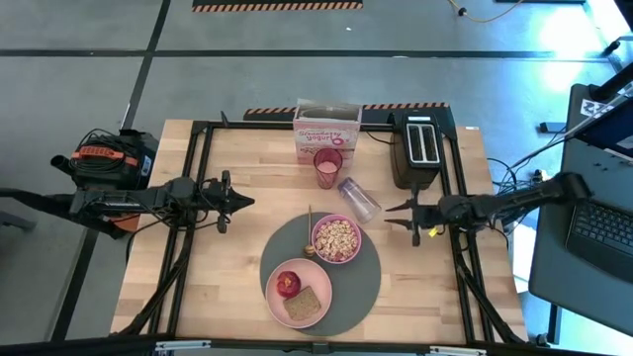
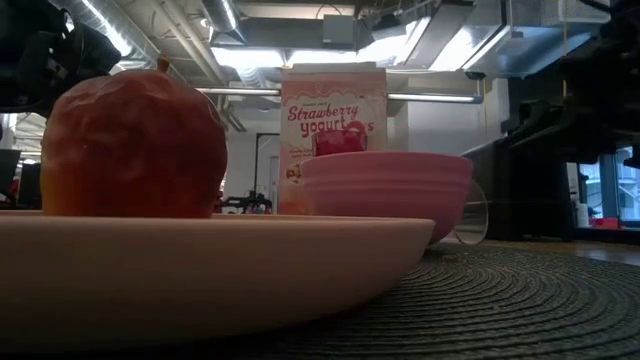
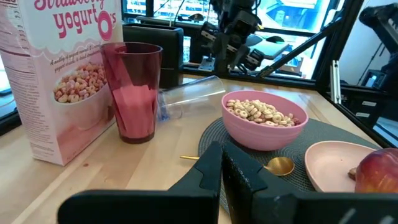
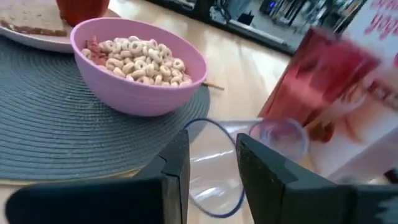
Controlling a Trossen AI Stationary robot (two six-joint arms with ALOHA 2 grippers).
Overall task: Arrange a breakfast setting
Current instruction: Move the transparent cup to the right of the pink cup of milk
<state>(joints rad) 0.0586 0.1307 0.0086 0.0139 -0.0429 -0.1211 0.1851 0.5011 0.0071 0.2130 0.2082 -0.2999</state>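
Observation:
A round dark-grey mat [image 1: 356, 282] holds a pink bowl [image 1: 336, 238] of cereal and a larger pink plate [image 1: 299, 294] with a red apple [image 1: 288, 283] and brown toast [image 1: 303, 305]. A small spoon [image 1: 310, 242] lies by the bowl, partly on the mat. A pink tumbler [image 1: 328, 166] stands before the pink-and-white cereal box [image 1: 326, 129]. A clear glass [image 1: 358, 200] lies on its side on the table. My right gripper [image 1: 399, 216] is open just right of the glass, whose open end faces it [image 4: 211, 168]. My left gripper [image 1: 240, 203] is shut and empty, left of the mat.
A black toaster [image 1: 420, 148] stands at the far right, behind my right gripper. Bare wood lies left of the mat and along the near right. A black frame runs along the table's left and right edges.

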